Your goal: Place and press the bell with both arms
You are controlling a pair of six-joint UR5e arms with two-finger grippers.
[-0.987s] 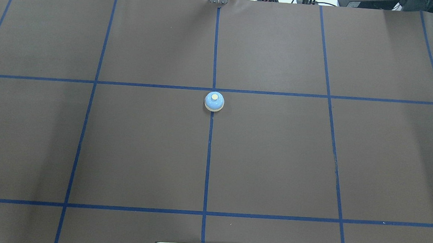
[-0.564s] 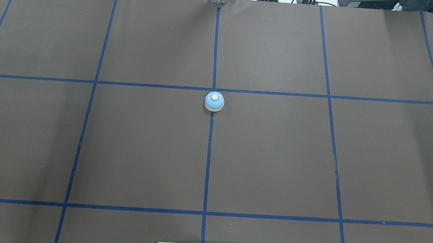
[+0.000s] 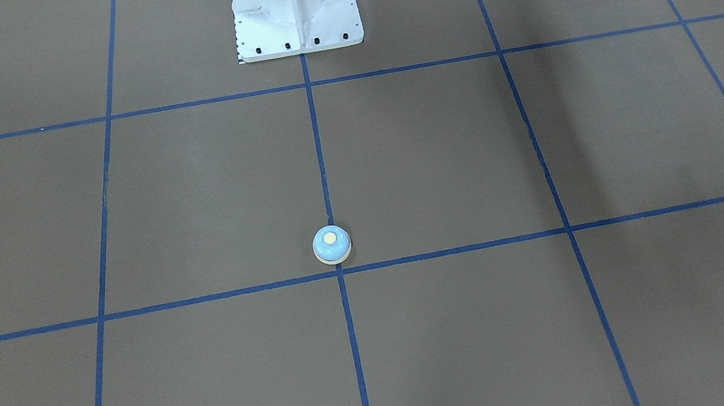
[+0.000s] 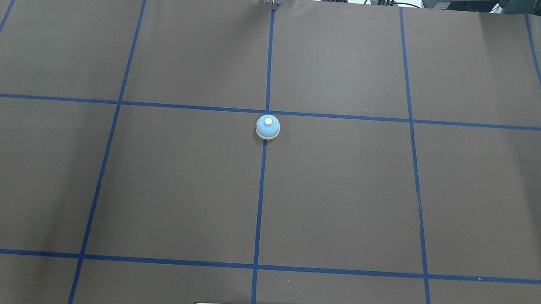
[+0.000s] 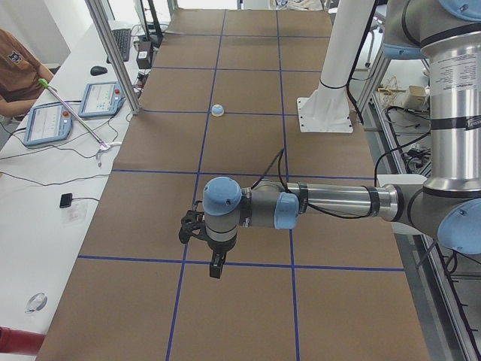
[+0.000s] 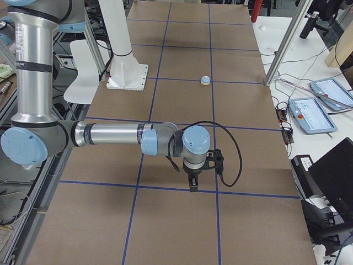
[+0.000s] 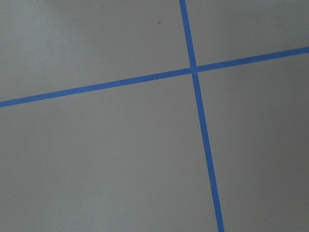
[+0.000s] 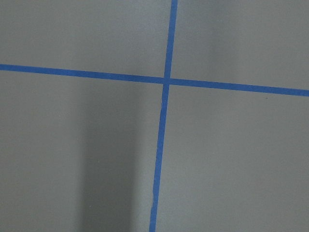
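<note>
Bell [image 4: 268, 127] sits upright on the desk [image 4: 343, 198], on the middle tape line [image 4: 260, 208], likely so either arm reaches it equally. Left end effector [image 5: 216, 265] and right end effector [image 6: 192, 182] hang well apart from it. Whether they are spread or pressed together, I cannot tell.

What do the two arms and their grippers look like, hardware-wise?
Both match: the left arm and right arm are silver-grey tubes with light-blue joint caps. A black cable loops to each wrist. The left gripper and right gripper are black. The upright links carry small printed labels, unreadable here.
</note>
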